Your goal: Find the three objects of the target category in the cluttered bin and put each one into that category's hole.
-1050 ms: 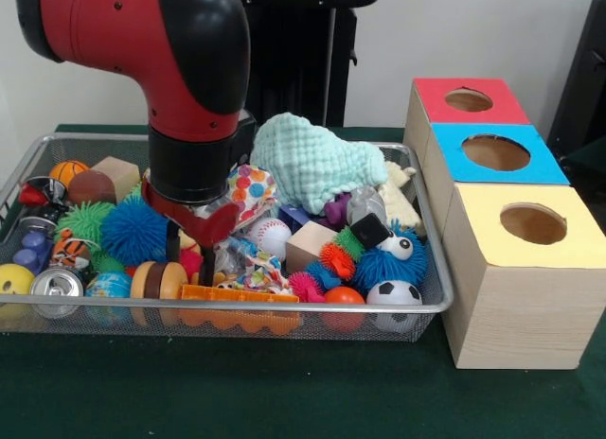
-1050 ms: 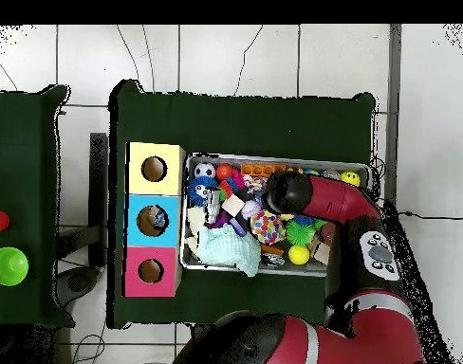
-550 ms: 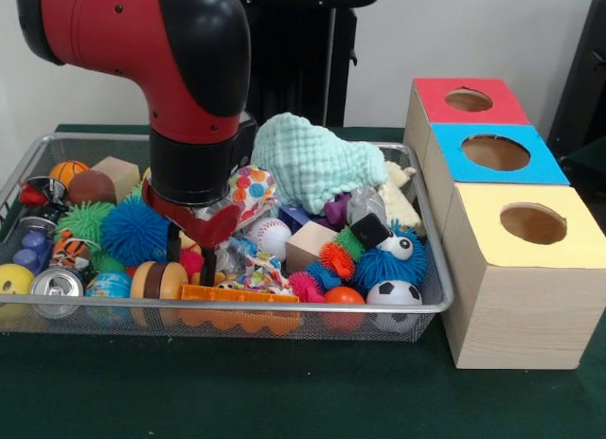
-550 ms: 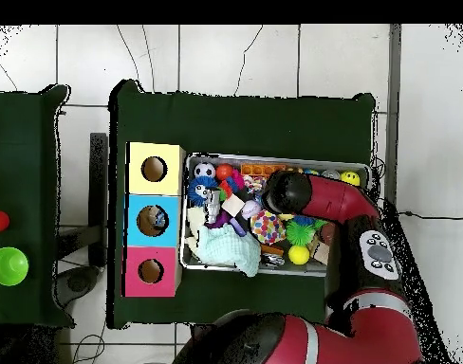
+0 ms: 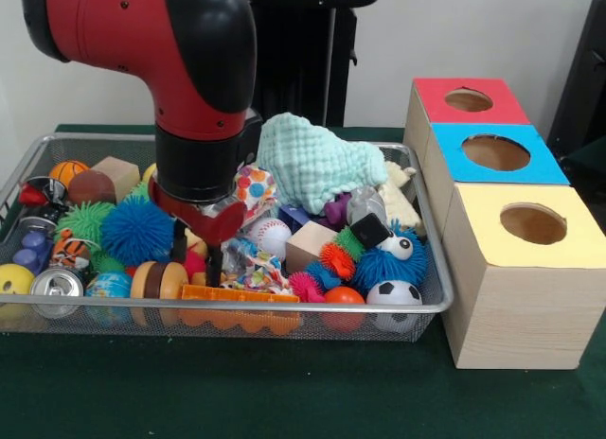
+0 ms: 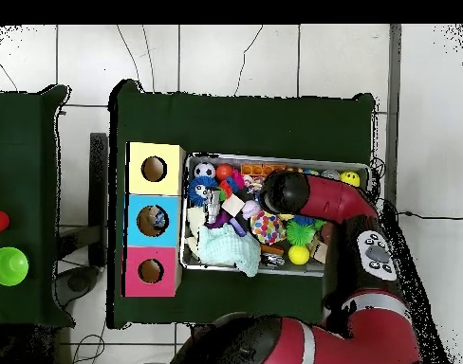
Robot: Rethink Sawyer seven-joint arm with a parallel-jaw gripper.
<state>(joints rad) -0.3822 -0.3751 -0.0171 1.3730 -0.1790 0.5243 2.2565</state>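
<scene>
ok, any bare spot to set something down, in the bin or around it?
None in the bin: toys fill it wall to wall, and the gripper is down among them. Free: the green cloth in front of the bin and boxes, and the cloth strip beyond them in the overhead view.

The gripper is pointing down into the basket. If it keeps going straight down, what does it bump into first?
Probably the pink toy lying right under the gripper, or the brown wooden disc toy beside it. Depth is hard to judge here.
</scene>
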